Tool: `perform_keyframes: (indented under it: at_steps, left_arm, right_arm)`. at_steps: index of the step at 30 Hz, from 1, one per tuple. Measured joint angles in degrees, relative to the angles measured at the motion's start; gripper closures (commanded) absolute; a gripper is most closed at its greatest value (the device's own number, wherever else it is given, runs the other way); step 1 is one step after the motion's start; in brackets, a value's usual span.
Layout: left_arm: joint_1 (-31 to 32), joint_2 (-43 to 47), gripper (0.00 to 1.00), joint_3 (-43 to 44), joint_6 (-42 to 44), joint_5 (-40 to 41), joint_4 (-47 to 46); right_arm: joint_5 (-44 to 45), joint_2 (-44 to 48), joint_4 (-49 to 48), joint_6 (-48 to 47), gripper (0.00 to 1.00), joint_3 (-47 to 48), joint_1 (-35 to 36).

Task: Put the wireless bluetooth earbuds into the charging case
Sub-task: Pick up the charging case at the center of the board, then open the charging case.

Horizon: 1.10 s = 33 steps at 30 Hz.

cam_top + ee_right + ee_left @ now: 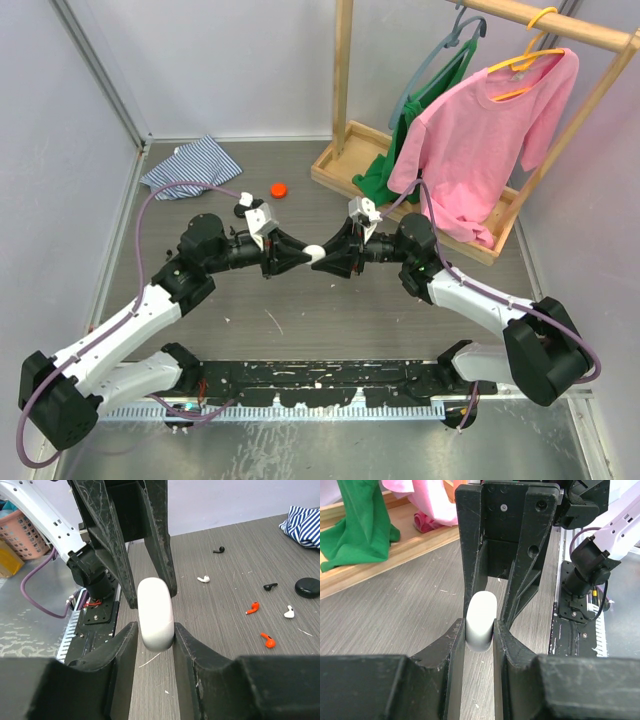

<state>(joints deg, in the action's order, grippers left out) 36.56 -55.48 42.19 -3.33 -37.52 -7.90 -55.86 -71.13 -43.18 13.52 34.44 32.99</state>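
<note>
Above the bench (pixel 300 190), the white charging case (pixel 316 253) is pinched by the left gripper (pixel 480 635), with the right gripper (pixel 156 632) open around it. Loose earbuds (pixel 253 608) are scattered on the bench.

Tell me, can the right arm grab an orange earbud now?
Probably not yet: the right gripper is part open around the white case, held by the left gripper. The orange earbuds lie uncovered on the table.

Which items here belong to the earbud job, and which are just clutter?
Job: white charging case; black earbuds; white earbuds; orange earbuds.
Lying about: striped cloth; pink shirt; green garment; wooden rack; orange puck.
</note>
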Motion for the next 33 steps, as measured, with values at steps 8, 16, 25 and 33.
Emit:
perform_keyframes:
  at_steps: [8,16,25,33]
  left_arm:
    - [0.00,0.50,0.99,0.00,-0.02,0.28,-0.09]
    - [0.09,0.48,0.99,0.00,-0.22,0.20,-0.26]
    - [0.09,0.35,0.89,0.00,-0.37,-0.28,-0.42]
    - [0.09,0.42,0.58,-0.07,-1.40,-0.22,-0.48]
  right_arm:
    - [-0.02,0.00,0.37,-0.07,0.61,-0.02,0.00]
    - [-0.02,0.00,0.35,-0.02,0.70,-0.02,0.00]
    - [-0.61,0.00,0.35,0.15,0.90,-0.02,0.00]
    - [-1.07,0.00,0.57,-0.33,0.98,-0.02,0.00]
